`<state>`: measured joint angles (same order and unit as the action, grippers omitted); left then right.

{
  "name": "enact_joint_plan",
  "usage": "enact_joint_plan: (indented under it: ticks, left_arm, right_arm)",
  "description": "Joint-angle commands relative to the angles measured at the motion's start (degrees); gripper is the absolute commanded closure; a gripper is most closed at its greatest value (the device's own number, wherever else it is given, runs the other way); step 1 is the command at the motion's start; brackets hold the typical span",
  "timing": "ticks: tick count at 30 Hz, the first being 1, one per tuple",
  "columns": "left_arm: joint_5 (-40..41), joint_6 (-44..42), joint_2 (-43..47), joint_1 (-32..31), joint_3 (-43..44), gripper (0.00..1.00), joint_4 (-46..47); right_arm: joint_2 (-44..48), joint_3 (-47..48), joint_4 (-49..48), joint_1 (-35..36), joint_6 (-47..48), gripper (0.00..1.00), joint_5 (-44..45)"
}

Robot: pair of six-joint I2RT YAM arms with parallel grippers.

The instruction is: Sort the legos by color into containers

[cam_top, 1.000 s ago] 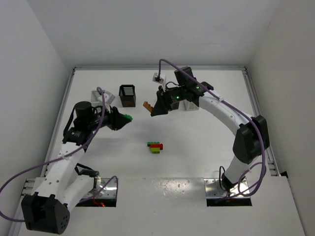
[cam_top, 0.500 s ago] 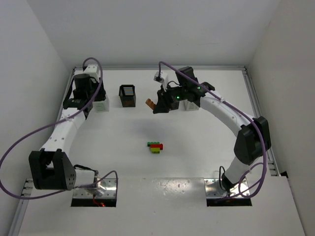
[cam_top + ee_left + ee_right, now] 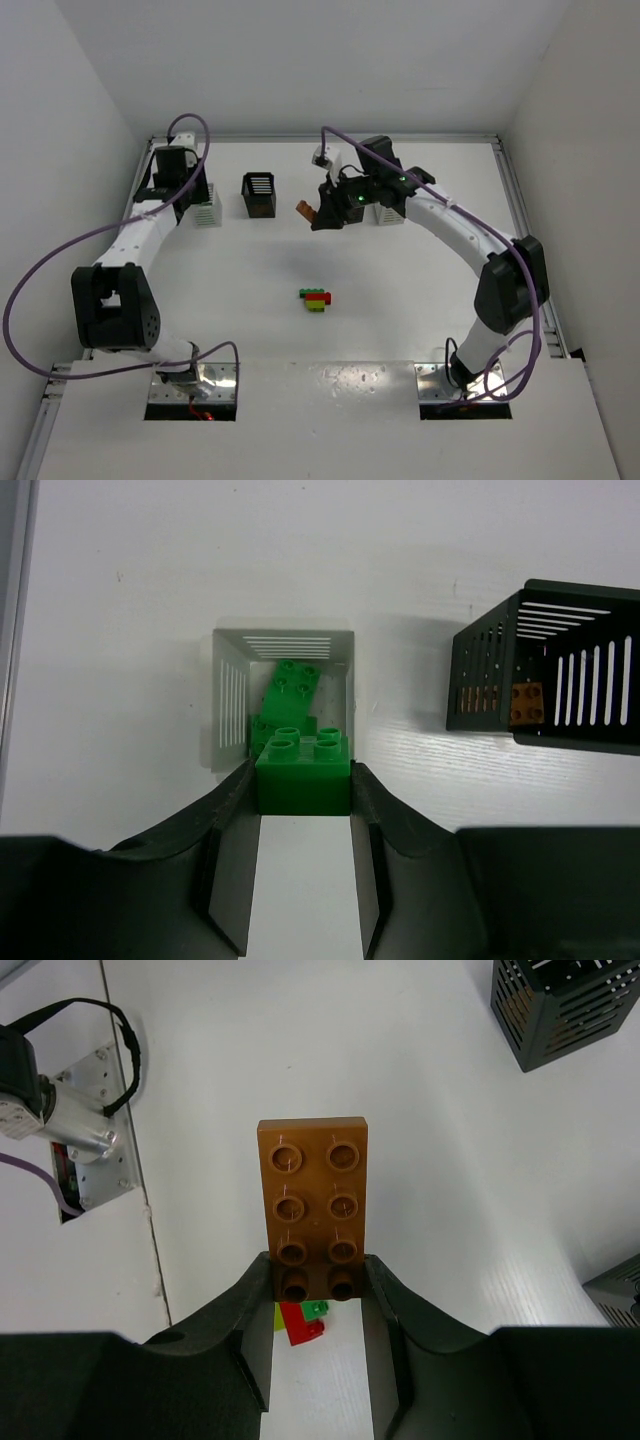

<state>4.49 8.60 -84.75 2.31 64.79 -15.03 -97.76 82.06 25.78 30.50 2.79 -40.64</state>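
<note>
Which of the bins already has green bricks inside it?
The white bin at the far left; green bricks lie inside. The black bin beside it holds an orange-brown brick.

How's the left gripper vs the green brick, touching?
Touching. Left wrist view: green brick clamped between both fingers of the left gripper, above the white bin.

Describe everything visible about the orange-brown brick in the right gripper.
The orange-brown brick is a thin, glossy plastic plate, two studs wide and four long, with its studs facing the wrist camera. The right gripper pinches its near end by the long sides, and most of it juts past the fingertips. It appears lifted off the table and touches nothing else. Seen from above, it hangs just right of a black bin.
</note>
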Motion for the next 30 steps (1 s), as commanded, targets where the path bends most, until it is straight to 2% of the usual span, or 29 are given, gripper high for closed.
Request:
enact_joint_plan:
  ticks: [1, 5, 6, 11, 14, 15, 18, 20, 23, 27, 30]
  left_arm:
    - [0.9, -0.1, -1.5, 1.2, 3.5, 0.75, 1.0]
    - [1.5, -0.1, -3.7, 1.2, 4.6, 0.60, 1.0]
    - [1.5, -0.1, -4.4, 1.2, 5.2, 0.51, 0.4]
    - [1.5, -0.1, -4.9, 1.2, 5.7, 0.43, -0.4]
    - [0.6, 0.5, -3.1, 1.7, 5.7, 0.41, -0.4]
    - [-3.0, 0.5, -2.0, 2.8, 4.9, 0.43, 0.7]
    - [-11.0, 2.6, 8.1, 4.9, -1.8, 0.42, 9.4]
    - [-12.2, 3.3, 15.8, 4.9, -5.5, 0.38, 12.0]
    - [-16.2, 3.8, 21.0, 4.9, -6.1, 0.34, 9.9]
    - [-18.9, 2.6, 24.0, 4.9, -4.7, 0.34, 4.2]
    - [-19.4, 2.6, 26.5, 5.4, -5.2, 0.34, 3.4]
  right_arm:
    - [-0.7, 1.0, -2.0, -0.3, 0.6, 1.00, -0.1]
    - [-0.7, 1.0, -2.0, -0.3, 0.6, 1.00, -0.1]
    - [-1.2, 0.5, -2.8, -0.3, 0.6, 1.00, 0.4]
    - [-3.0, 2.1, -4.7, -0.3, -2.3, 1.00, 4.1]
    - [-6.8, 8.3, -4.0, 0.3, -3.6, 1.00, 8.1]
    - [-8.1, 10.1, -4.0, 0.9, -4.3, 1.00, 10.2]
    - [-13.6, 16.6, -6.0, 0.9, -8.0, 1.00, 12.5]
    - [-16.7, 21.4, -8.5, 1.5, -10.9, 1.00, 13.7]
    - [-24.4, 26.5, -11.8, 2.0, -13.5, 1.00, 14.4]
    - [-30.2, 34.2, -12.9, 4.1, -13.5, 1.00, 15.0]
    - [-32.8, 38.0, -14.1, 5.3, -12.9, 1.00, 15.5]
